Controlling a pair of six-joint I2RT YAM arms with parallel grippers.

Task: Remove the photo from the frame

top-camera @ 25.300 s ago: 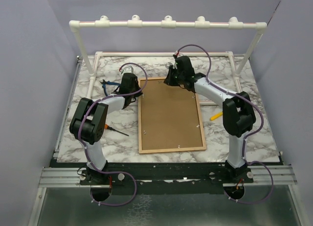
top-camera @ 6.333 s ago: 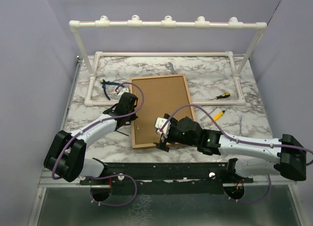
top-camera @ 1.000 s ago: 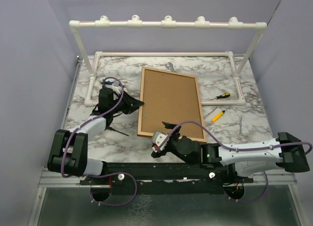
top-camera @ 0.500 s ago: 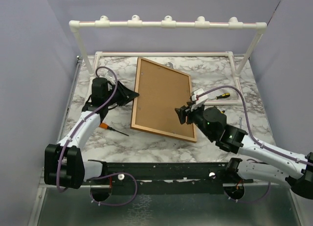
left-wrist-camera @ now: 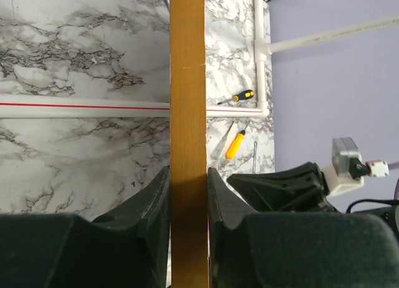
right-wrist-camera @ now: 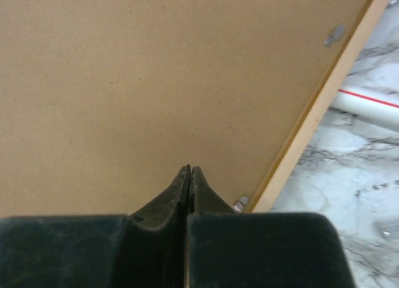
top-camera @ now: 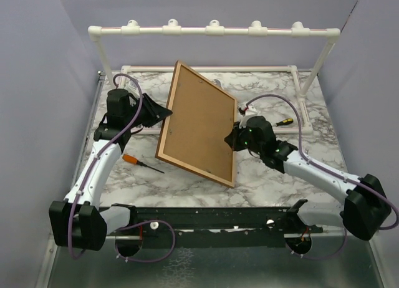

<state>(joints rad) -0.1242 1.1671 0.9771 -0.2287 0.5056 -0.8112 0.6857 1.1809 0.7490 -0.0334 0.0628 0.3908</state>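
The frame (top-camera: 196, 123) is tipped up on its long side, its plain brown back facing the top camera. My left gripper (top-camera: 163, 113) is shut on the raised left border; in the left wrist view the orange-brown edge (left-wrist-camera: 188, 113) runs between the two pads (left-wrist-camera: 161, 188). My right gripper (top-camera: 232, 138) is shut with nothing in it. Its tips (right-wrist-camera: 189, 169) are at the backing board (right-wrist-camera: 156, 70), near the right border (right-wrist-camera: 318, 107) and a small metal tab (right-wrist-camera: 241, 202). The photo is hidden behind the board.
A white pipe rack (top-camera: 212, 30) spans the back of the marble table (top-camera: 280, 182). A yellow-handled screwdriver (top-camera: 277, 122) lies at the right, an orange-handled screwdriver (top-camera: 134, 159) at the left below my left arm. A yellow-handled tool (left-wrist-camera: 235, 144) lies to the right of the frame.
The left gripper has raised the frame's left edge, so the frame went from lying flat to steeply tilted. The right gripper has moved from the near edge to the frame's right side and shut.
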